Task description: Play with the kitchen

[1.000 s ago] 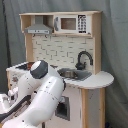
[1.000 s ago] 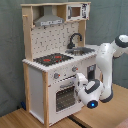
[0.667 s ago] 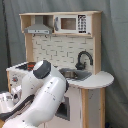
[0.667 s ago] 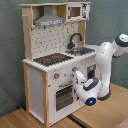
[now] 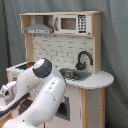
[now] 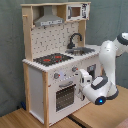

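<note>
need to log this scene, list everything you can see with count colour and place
kitchen: one, pale wood and white panels, centre of both exterior views
stovetop: one, black with red rings, on the counter at the second exterior view's left
faucet: one, black, behind the sink
sink: one, grey, in the counter under the faucet
hood: one, grey, top shelf above the stovetop
microwave: one, white, top shelf beside the hood
oven door: one, white with dark window, below the stovetop
curtain: one, grey, behind the kitchen
robot arm: one, white
gripper: one, at the knob panel above the oven door
</note>
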